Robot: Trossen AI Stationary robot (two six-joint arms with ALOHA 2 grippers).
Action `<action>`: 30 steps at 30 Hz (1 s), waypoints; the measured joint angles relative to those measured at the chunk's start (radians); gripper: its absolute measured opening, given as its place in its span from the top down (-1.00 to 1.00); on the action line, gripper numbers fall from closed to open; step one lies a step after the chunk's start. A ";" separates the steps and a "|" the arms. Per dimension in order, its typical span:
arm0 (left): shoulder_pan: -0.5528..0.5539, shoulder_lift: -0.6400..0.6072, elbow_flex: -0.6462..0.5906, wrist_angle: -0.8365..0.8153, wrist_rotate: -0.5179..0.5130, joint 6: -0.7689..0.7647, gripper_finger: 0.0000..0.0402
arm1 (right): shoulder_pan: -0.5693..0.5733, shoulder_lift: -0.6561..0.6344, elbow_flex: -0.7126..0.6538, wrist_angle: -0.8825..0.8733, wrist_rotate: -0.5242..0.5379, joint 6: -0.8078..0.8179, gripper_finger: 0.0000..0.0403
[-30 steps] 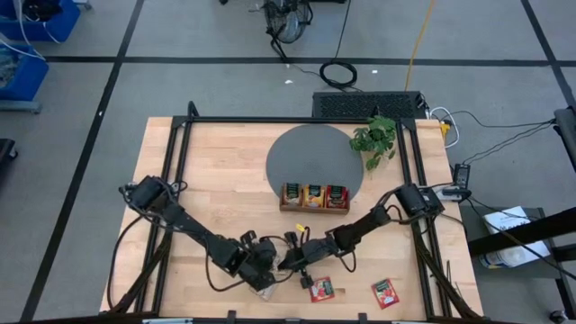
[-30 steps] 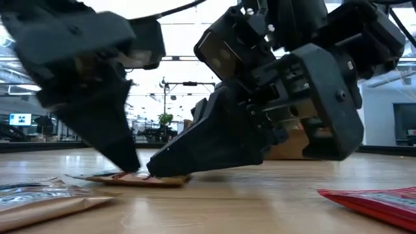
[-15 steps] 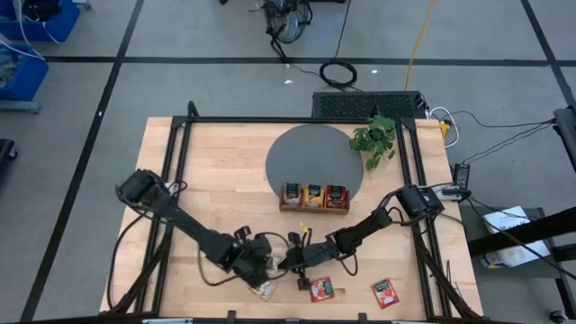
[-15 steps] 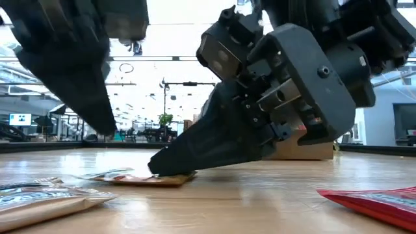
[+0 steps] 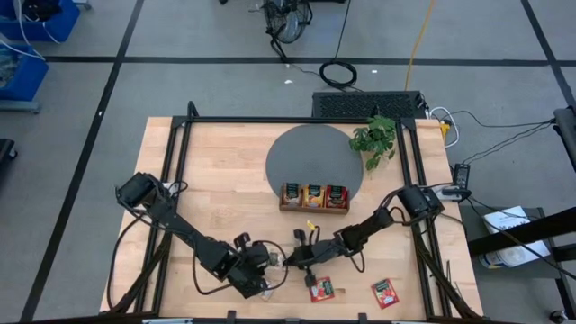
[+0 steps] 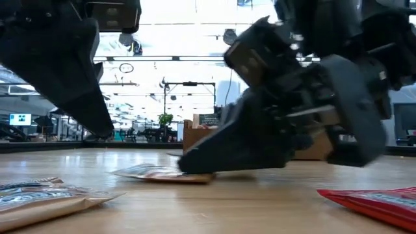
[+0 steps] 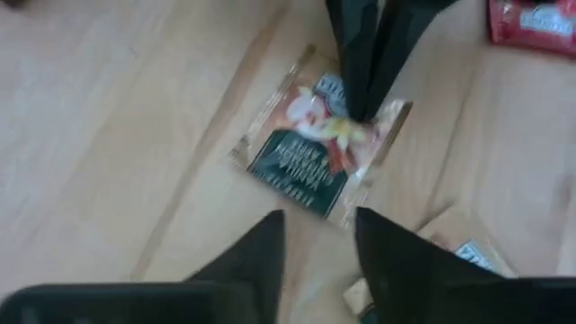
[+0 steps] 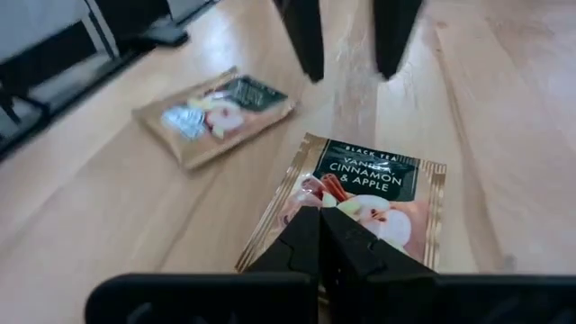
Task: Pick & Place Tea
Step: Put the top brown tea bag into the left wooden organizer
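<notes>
An orange-yellow tea sachet (image 7: 319, 153) labelled vanilla, cinnamon and apple lies flat on the wooden table (image 5: 216, 180), also seen as the sachet (image 8: 360, 198) and the sachet (image 6: 162, 173). My right gripper (image 8: 319, 236) is shut, its tips down on it. My left gripper (image 7: 319, 238) is open and hangs above the table just beside the sachet, raised clear in the low view (image 6: 84, 97). A beige-green sachet (image 8: 211, 112) lies close by. Two red sachets (image 5: 321, 288) (image 5: 385, 292) lie near the table's near edge. The wooden tray (image 5: 313, 196) holds more sachets. My right gripper presses its shut fingertips (image 7: 360, 108) down on the sachet's printed face (image 8: 351, 211), a little in from one edge. The fingers come slanting down from the table's right side. The sachet lies flat on the table under them (image 6: 195, 172).
A round grey mat (image 5: 315, 162) lies under the tray at the far middle, with a small green plant (image 5: 376, 139) beside it. Black frame rails (image 5: 180, 162) run along the table's left and right sides. Bare wood spreads on the left half.
My left gripper has lifted off the sachet. My right gripper, still shut and low, has moved toward the table's right, and the orange-yellow sachet has slid that way along the table with it.
</notes>
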 joint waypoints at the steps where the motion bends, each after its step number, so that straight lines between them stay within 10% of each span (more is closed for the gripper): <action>1: -0.002 0.000 0.000 0.003 -0.011 0.015 0.20 | 0.005 -0.011 0.000 0.004 0.006 -0.014 1.00; 12: 0.006 -0.002 -0.048 0.046 -0.046 -0.061 -0.63 | 0.072 -0.114 -0.004 -0.116 0.081 -0.105 1.00; 30: 0.020 -0.003 -0.188 0.339 -0.038 -0.058 -0.58 | 0.131 -0.237 0.003 -0.322 0.236 -0.094 1.00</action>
